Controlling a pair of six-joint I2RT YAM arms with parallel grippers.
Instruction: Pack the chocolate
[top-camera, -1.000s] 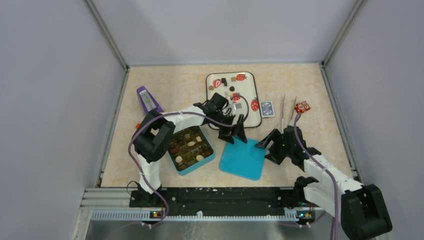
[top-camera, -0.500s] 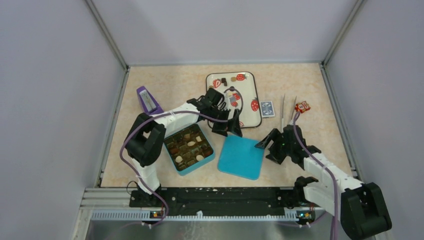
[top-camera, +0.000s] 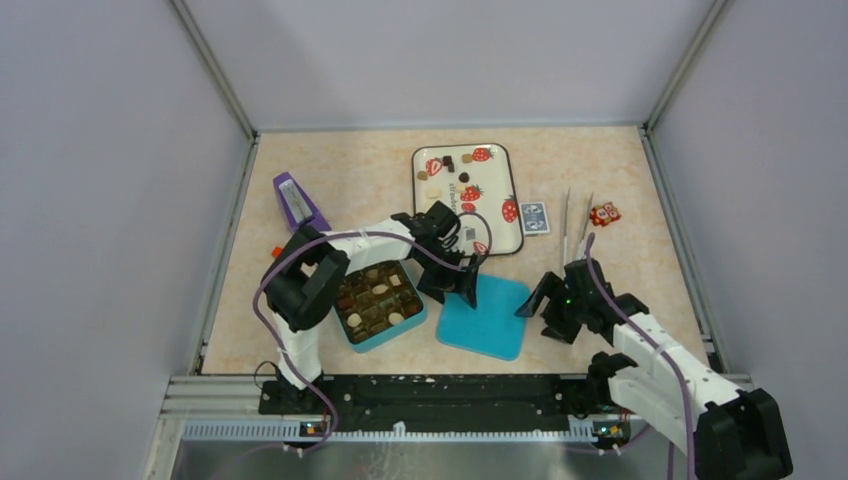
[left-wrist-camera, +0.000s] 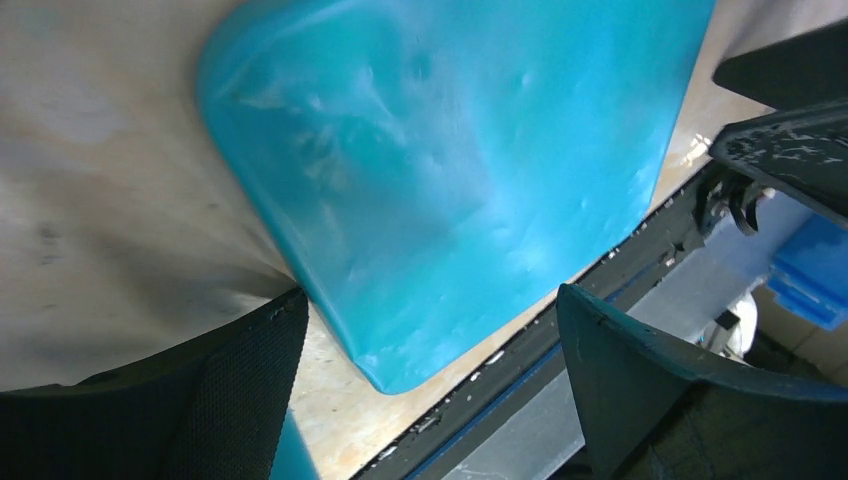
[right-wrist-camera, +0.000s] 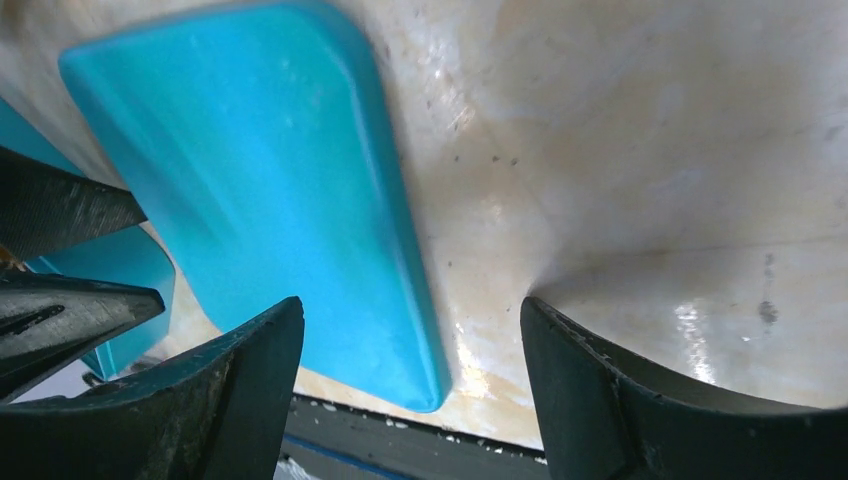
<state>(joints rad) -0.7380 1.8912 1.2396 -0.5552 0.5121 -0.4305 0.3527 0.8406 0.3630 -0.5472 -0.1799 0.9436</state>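
**Both grippers open at the lid**

We see the left gripper (top-camera: 452, 288) spread wide and empty over the left side of the teal lid (top-camera: 490, 320), which lies flat toward the table's near edge. The right gripper (top-camera: 540, 312), also wide open and empty, stands just off the lid's right edge. Most chocolate (top-camera: 377, 300) sits in the open box (top-camera: 392, 336) left of the lid. A few pieces (top-camera: 449, 163) lie on the strawberry tray (top-camera: 495, 178) toward the far edge.

Teal lid (left-wrist-camera: 450, 180) cropped in left wrist view; chocolates (top-camera: 449, 162) on tray (top-camera: 500, 185) perhaps too small to count.
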